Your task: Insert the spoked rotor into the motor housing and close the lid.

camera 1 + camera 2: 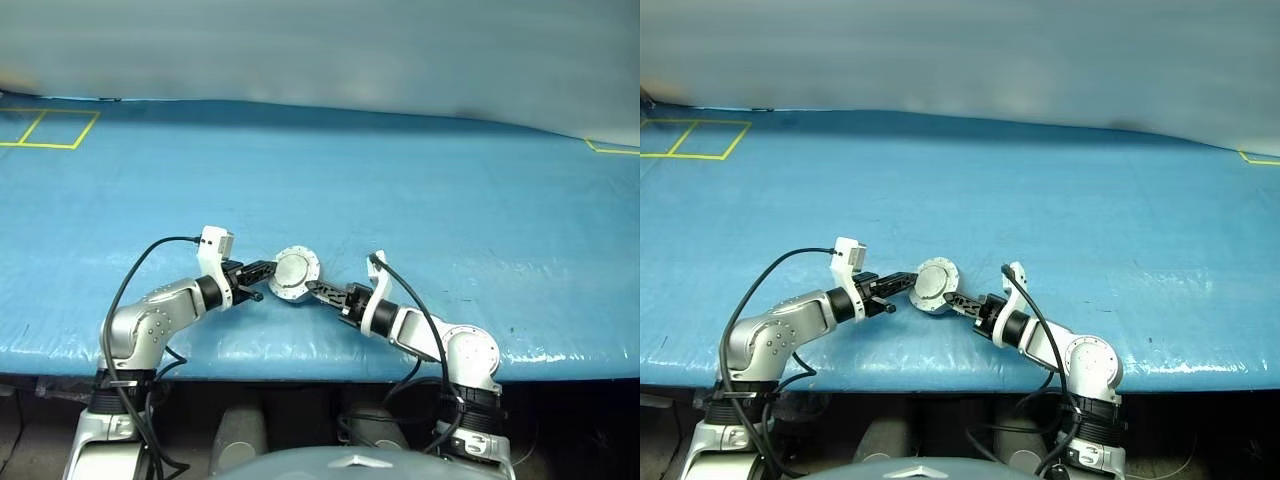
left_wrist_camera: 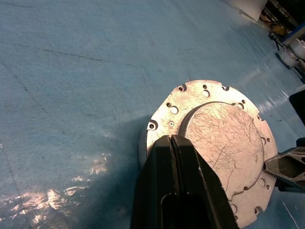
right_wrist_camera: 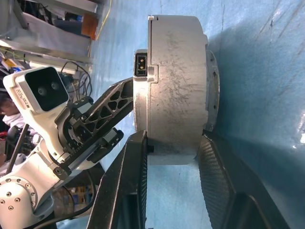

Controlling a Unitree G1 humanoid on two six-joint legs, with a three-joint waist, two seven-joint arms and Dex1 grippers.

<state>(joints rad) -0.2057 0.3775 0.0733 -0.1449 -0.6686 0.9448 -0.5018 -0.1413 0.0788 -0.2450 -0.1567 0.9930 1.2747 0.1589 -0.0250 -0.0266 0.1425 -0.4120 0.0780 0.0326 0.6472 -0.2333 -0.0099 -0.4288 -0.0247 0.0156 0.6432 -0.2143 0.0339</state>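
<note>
The lid (image 2: 219,138), plain grey with a raised centre, lies shut on top of the motor housing (image 3: 176,86), which is held just above the blue table near its front edge. My left gripper (image 2: 171,139) is shut, with its tips resting on the lid's rim from the left. From the right, my right gripper (image 3: 171,143) clamps the assembly. One finger lies against the lid face and the other against the base, so it is shut on the motor housing. Both grippers meet at the lid (image 1: 293,270) in the head views. The spoked rotor is hidden.
A blue sheet (image 1: 400,200) covers the wide table. Yellow tape marks lie at its far left (image 1: 45,128) and far right (image 1: 610,150). The table's front edge (image 1: 320,365) runs near the bases of my arms.
</note>
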